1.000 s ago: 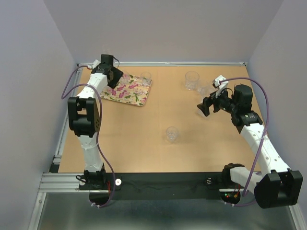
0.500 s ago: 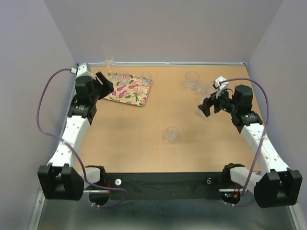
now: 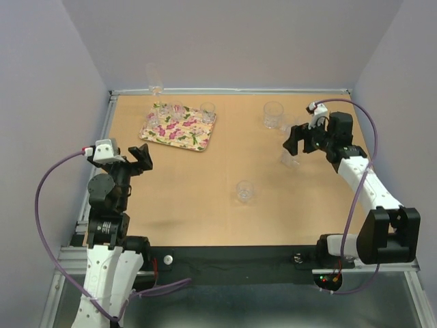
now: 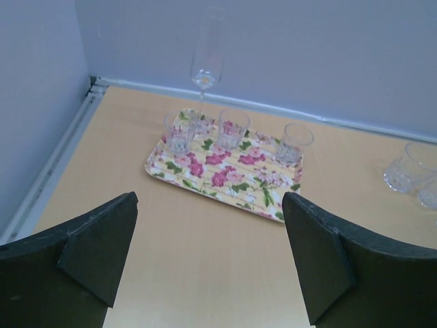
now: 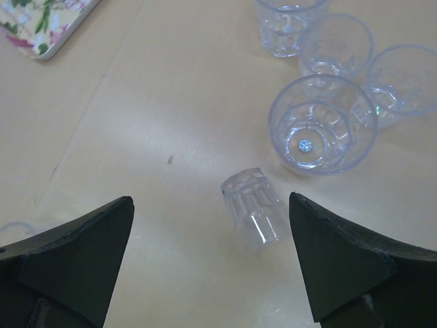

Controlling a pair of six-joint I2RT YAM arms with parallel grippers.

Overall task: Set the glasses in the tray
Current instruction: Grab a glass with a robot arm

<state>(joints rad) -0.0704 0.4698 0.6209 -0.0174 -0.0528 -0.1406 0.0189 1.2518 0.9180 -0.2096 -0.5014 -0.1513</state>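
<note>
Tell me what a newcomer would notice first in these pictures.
The cream-yellow flowered rectangular tray at the far left of the tan wooden table, with three small clear glasses standing in it. Next, a small clear tumbler lying on its side at the table's right, beside a cluster of upright clear glasses.

The tray (image 3: 202,141) is picked out at the far left of the worktop (image 3: 205,212). Three glasses (image 4: 233,128) are seen standing in it, lined along its far edge. In the tray's far left corner, a stemmed glass (image 4: 206,65) is set too. Well right of the tray, a cluster of glasses (image 5: 321,123) is gathered, with a tipped glass (image 5: 254,215) laid before them. A lone glass (image 3: 244,191) is spotted right of the tray and well in front. The left hand (image 4: 208,212) is held before the tray, the right hand (image 5: 210,212) well right of it, by the cluster.
</note>
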